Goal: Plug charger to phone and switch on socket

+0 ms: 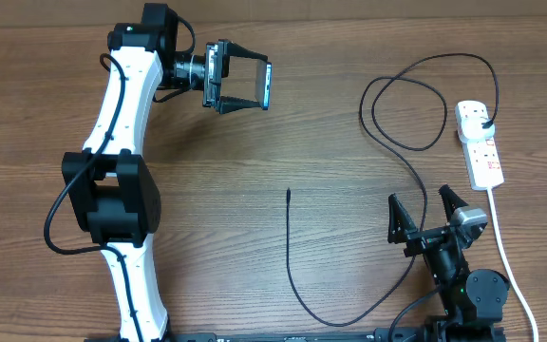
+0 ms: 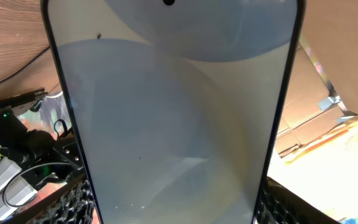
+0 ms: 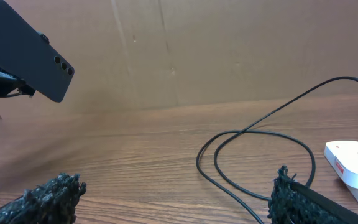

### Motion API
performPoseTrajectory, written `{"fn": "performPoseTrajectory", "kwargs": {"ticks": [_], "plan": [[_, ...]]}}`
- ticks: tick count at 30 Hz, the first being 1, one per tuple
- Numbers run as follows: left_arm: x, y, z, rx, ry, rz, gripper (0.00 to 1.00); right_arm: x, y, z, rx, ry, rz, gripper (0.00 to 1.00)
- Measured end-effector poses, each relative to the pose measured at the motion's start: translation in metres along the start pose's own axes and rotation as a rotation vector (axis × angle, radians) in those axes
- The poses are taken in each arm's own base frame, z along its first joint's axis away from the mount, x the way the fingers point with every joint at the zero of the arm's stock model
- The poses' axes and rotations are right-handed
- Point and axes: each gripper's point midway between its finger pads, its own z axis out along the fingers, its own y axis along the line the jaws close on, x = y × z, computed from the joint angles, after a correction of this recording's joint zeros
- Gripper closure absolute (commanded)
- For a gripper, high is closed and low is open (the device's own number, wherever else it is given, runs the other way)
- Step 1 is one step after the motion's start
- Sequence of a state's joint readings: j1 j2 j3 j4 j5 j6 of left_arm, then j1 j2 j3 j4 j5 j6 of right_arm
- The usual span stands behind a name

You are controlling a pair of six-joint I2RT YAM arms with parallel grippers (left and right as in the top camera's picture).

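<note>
Surface: brown wood-grain table [image 1: 254, 161], with a plain cardboard wall [image 3: 229, 50] rising at its far edge.
Left gripper [image 1: 260, 82]: the fingers are set wide and clamped on the two long edges of the phone [image 1: 268, 84], which is held off the table across the fingertips.
Right gripper [image 1: 424, 213]: the fingers are spread fully, with nothing between them and nothing touched.
Charger [image 1: 297, 275]: its loose tip lies on the wood well to the left of the right fingers. The cable passes by those fingers and loops ahead of them, and its black plug sits at the far end of the socket [image 1: 480, 142].
Socket: flat on the table, ahead and to the right of the right fingers.
Left wrist view only: the phone's pale screen fills the frame between the finger pads [image 2: 82, 202].
Right wrist view only: the phone's dark back and its camera lenses, high and to the left of the fingers [image 3: 48, 199].
</note>
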State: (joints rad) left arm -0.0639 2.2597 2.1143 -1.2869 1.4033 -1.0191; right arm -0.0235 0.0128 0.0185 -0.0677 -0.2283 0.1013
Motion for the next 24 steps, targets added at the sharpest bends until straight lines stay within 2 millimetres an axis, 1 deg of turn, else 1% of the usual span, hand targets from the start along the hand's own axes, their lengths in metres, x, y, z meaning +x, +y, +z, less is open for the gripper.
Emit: {"fn": "performPoseTrajectory", "kwargs": {"ticks": [7, 11, 15, 18, 24], "plan": [[-0.002, 0.001, 0.0, -0.007, -0.011, 0.0, 0.96, 0.0, 0.0, 0.0, 0.0, 0.0, 0.0, 0.0], [-0.009, 0.006, 0.0, -0.032, -0.052, 0.0, 0.96, 0.0, 0.0, 0.0, 0.0, 0.0, 0.0, 0.0], [-0.02, 0.014, -0.002, -0.077, -0.121, -0.006, 0.96, 0.0, 0.0, 0.0, 0.0, 0.0, 0.0, 0.0], [-0.029, 0.025, -0.004, -0.128, -0.184, -0.043, 0.96, 0.0, 0.0, 0.0, 0.0, 0.0, 0.0, 0.0], [-0.047, 0.06, -0.016, -0.283, -0.344, -0.143, 0.96, 0.0, 0.0, 0.0, 0.0, 0.0, 0.0, 0.0]]}}
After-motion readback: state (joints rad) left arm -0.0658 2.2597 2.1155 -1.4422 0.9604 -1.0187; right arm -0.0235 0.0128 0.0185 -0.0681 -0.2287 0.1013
